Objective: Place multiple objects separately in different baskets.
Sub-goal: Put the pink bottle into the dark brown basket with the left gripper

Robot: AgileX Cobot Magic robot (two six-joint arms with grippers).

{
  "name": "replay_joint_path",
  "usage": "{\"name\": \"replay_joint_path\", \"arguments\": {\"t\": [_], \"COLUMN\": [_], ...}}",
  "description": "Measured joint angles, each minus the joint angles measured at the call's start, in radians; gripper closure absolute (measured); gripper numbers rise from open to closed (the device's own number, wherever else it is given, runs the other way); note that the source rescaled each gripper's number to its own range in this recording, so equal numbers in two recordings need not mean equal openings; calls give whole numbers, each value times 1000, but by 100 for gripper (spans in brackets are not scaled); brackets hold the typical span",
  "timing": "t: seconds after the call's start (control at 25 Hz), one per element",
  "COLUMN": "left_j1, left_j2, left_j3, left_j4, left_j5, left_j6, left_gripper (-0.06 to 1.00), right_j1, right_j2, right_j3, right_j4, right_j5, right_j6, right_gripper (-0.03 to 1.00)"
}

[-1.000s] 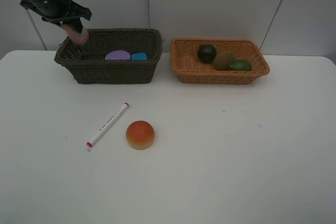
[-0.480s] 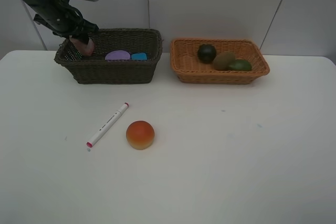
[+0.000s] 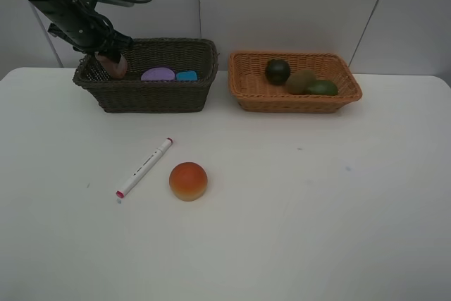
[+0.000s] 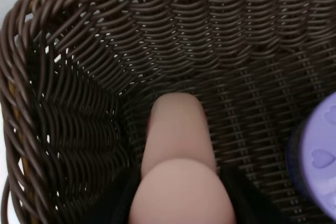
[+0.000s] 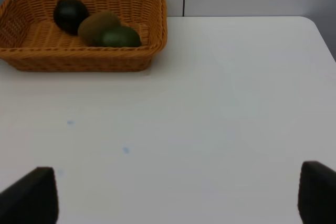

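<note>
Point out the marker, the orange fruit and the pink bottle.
marker (image 3: 144,168), high view, middle of its white barrel.
orange fruit (image 3: 188,180), high view, centre of its rounded top.
pink bottle (image 4: 178,156), left wrist view, middle of its pink body.

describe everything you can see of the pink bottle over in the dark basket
The pink bottle is smooth, rounded and plain pale pink, plastic by the look of it, with no label or cap showing. The left gripper is shut on its upper part. It hangs tilted inside the left end of the dark brown wicker basket, its free end close to the woven floor; whether it touches cannot be told. It is apart from the purple-lidded jar.
</note>
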Motion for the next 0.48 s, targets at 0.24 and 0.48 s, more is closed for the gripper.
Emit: {"name": "replay_joint_path", "arguments": {"t": [0.24, 0.48], "left_j1": [0, 0], "left_j2": [0, 0], "left_j3": [0, 0], "left_j4": [0, 0], "left_j5": [-4, -4], "left_j6": [23, 28], "left_gripper": [33, -4], "right_j1": [0, 0], "right_j2": [0, 0], "right_j3": [0, 0], "right_j4": [0, 0], "right_j5": [0, 0], "right_j6": [0, 0], "right_gripper": [-3, -3]}}
